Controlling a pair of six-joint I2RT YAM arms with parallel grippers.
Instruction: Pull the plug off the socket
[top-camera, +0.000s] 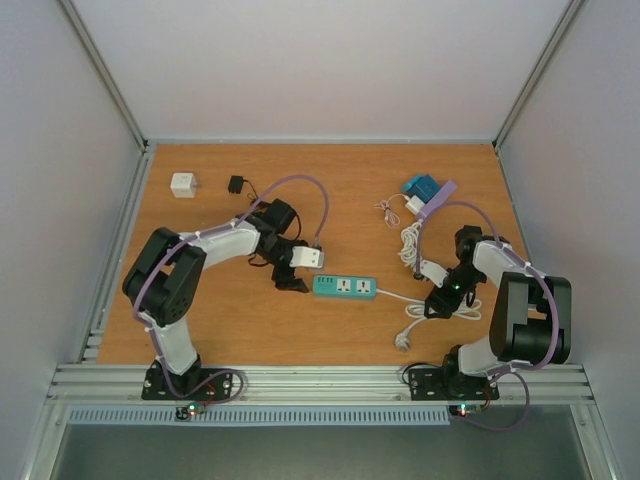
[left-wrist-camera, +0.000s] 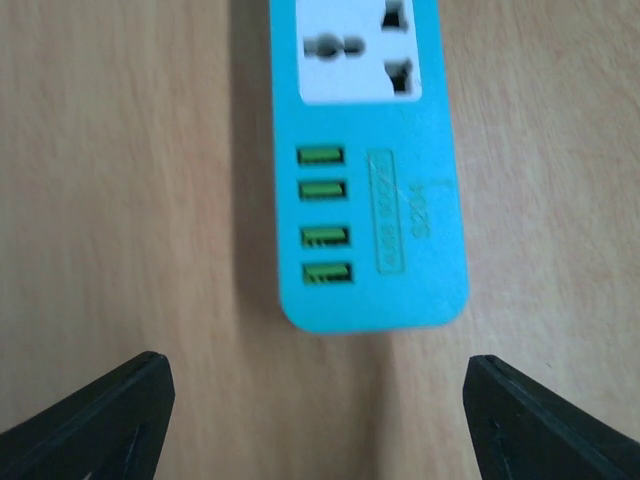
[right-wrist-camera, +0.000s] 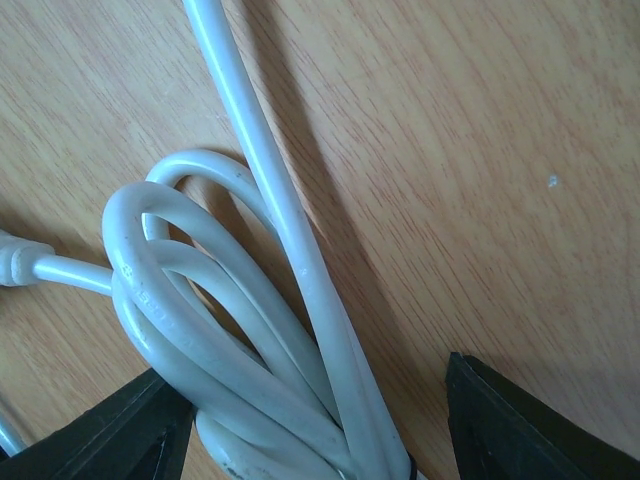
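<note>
**Two-arm workcell, seen from above and from both wrists.** Nearest the arm bases, an aluminium rail (top-camera: 320, 378) runs along the table edge. Just beyond it a white cord plug (top-camera: 403, 342) lies loose on the board.

The right gripper (right-wrist-camera: 310, 425) is held low with its fingers spread wide. A bundled white cord (right-wrist-camera: 210, 330) lies between them and is not clamped. The pose is judged to bracket the cord rather than to hold it.

The left gripper (left-wrist-camera: 320, 405) is likewise spread and empty. It is aimed at the USB end of the teal power strip (left-wrist-camera: 370, 220), presumably so that the strip is approached lengthwise.

The socket (left-wrist-camera: 358, 50) shown at the wrist is vacant, and no plug is seen seated in the strip from above. The plug is therefore judged to be already out.

Farther back, a white adapter (top-camera: 184, 185), a black adapter (top-camera: 236, 184) and a blue object (top-camera: 420, 186) are set well apart. The surface is a wood-grain board (top-camera: 250, 330), enclosed by plain pale walls (top-camera: 320, 60).
</note>
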